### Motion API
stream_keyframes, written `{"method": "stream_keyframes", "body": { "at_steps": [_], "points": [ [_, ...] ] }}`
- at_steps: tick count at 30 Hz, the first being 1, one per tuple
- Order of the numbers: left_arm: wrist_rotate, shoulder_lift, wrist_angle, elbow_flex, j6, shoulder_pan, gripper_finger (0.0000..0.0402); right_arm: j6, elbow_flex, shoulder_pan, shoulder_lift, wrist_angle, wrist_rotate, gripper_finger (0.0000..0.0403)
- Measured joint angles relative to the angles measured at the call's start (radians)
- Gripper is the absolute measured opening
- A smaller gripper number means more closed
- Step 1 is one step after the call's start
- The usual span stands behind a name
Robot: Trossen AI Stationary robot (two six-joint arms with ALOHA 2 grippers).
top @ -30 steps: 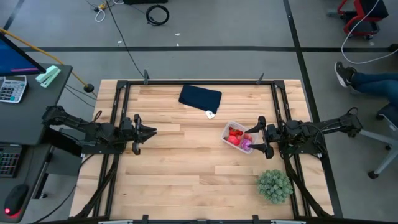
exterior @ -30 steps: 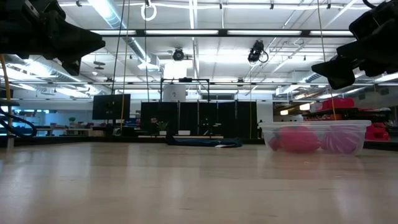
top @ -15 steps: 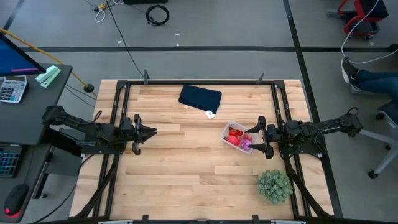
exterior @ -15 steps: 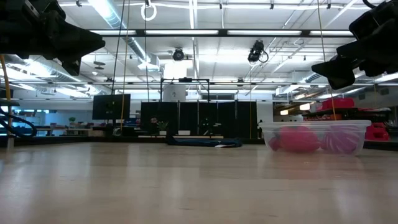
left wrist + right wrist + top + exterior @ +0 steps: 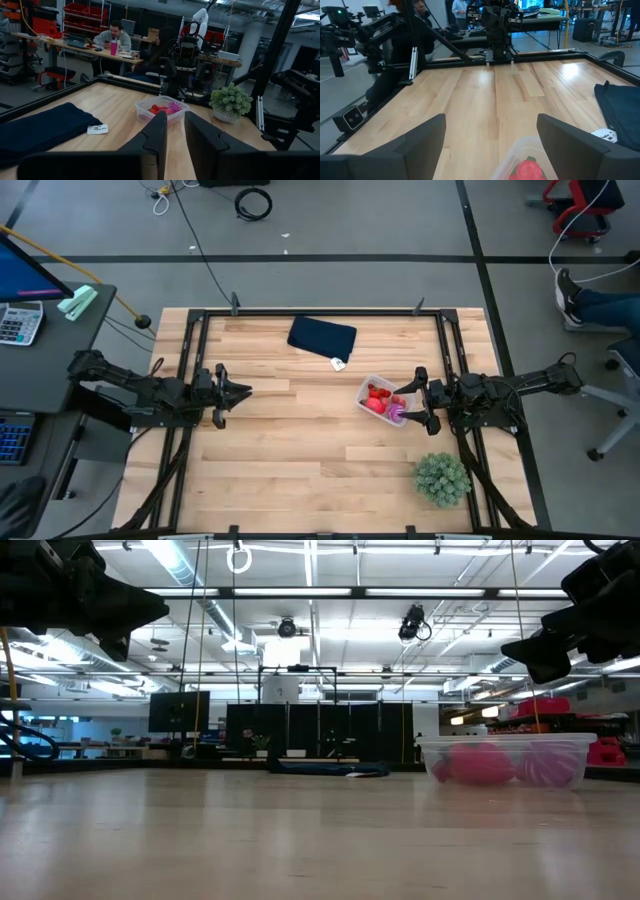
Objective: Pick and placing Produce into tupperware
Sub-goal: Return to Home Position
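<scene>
Wooden bench (image 5: 300,470) looks about done with: all the produce (image 5: 377,397) I can spot sits inside the tupperware (image 5: 500,742), over on the right side. Right gripper (image 5: 421,399) has its fingers spread wide with nothing in them, hanging over the tub's end nearest that arm and lifted clear of it in the low view. Left gripper (image 5: 240,391) is parked across the bench, fingers almost together with just a slit between them, holding nothing.

My worry: that tub looks light, so if the right arm dips while pulling back, a finger could catch the rim and skid or tip it, spilling the lot. The bushy plant (image 5: 442,478) sits near that arm too, so a wide swing might brush it.

Room-wise, there's loads of bare wood between the arms. The navy cloth (image 5: 322,336) is well apart by the far rail, and the black frame (image 5: 310,312) boxes the edges.
</scene>
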Motion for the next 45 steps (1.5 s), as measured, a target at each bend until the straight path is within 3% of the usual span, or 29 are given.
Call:
{"method": "stream_keyframes", "body": {
  "at_steps": [45],
  "points": [
    [0.000,0.000,0.000,0.000,-0.001,0.000,0.0071,0.000,0.000,0.000,0.000,0.000,0.000,0.0323]
  ]
}}
